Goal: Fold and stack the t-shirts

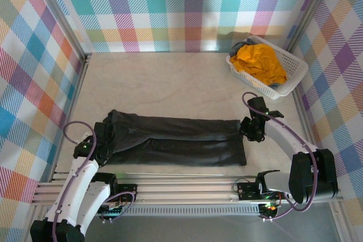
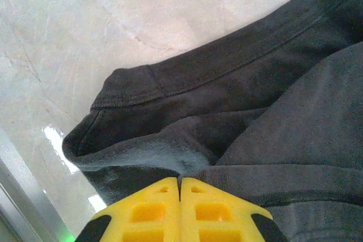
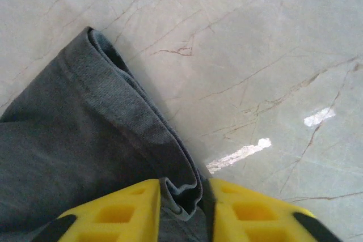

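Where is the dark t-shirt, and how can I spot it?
Look at the pale table: near its front edge lies the dark grey t-shirt, folded into a long strip. It is spread on the tabletop, while the orange-yellow t-shirt sits crumpled in the white basket at the far right.

Pastel plaid walls (image 1: 170, 9) enclose a pale marbled tabletop (image 1: 170, 83) with bright glare patches.
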Controlling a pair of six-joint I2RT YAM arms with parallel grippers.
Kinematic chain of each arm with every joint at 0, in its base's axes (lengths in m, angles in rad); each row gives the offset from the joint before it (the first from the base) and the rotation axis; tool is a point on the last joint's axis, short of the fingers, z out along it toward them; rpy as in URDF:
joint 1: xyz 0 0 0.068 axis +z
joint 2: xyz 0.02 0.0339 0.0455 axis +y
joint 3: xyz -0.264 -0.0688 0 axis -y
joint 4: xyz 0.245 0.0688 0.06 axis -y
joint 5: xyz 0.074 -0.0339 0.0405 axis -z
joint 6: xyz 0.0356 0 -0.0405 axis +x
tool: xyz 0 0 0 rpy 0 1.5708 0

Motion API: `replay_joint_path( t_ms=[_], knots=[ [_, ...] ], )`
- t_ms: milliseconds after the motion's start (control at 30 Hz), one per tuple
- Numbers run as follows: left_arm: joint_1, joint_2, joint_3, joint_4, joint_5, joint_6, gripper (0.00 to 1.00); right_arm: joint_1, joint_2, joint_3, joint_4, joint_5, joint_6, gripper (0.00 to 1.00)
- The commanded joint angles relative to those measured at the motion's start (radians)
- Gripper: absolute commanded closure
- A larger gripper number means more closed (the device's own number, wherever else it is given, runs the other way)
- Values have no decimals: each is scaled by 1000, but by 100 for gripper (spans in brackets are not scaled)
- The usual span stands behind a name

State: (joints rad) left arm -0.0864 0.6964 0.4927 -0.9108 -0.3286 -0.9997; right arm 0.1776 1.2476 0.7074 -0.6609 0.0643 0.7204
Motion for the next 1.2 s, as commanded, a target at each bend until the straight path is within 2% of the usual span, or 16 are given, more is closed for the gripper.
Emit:
replay_joint_path(
  t_ms=[0, 333, 367, 433, 533, 633, 700, 767, 833, 967, 1033, 1067, 1167],
  knots=[
    [10, -12, -6, 26, 19, -13, 93, 14, -39, 29, -24, 12, -1, 70],
    [10, -4, 76, -1, 29, 12, 92, 138, 35, 91, 34, 8, 20, 75],
    [9, -5, 77, -10, 32, 8, 89, 139, 36, 89, 43, 6, 23, 76],
    [10, -10, 79, -28, 38, -3, 77, 141, 48, 86, 69, -15, 21, 78],
    [10, -22, 102, -51, 40, -12, 68, 142, 113, 99, 71, -44, 4, 78],
    [9, -20, 156, -49, 32, 6, 67, 142, 166, 97, 55, -32, -5, 80],
    [11, 6, 193, -12, 37, 49, 61, 142, 172, 84, 44, -22, -4, 80],
    [18, 83, 236, 27, 42, 103, 52, 141, 163, 68, 33, -23, 3, 82],
    [55, 182, 277, 74, 88, 165, 49, 141, 147, 53, 10, -14, 9, 84],
    [191, 438, 340, 228, 284, 266, 51, 135, 115, 13, -29, 0, 15, 87],
    [231, 572, 387, 307, 385, 317, 52, 128, 108, -5, -31, -6, 16, 88],
    [237, 639, 420, 332, 416, 342, 54, 124, 107, -14, -29, -9, 17, 88],
    [238, 775, 512, 352, 393, 411, 59, 121, 121, -21, -23, -15, 10, 89]
  ],
)
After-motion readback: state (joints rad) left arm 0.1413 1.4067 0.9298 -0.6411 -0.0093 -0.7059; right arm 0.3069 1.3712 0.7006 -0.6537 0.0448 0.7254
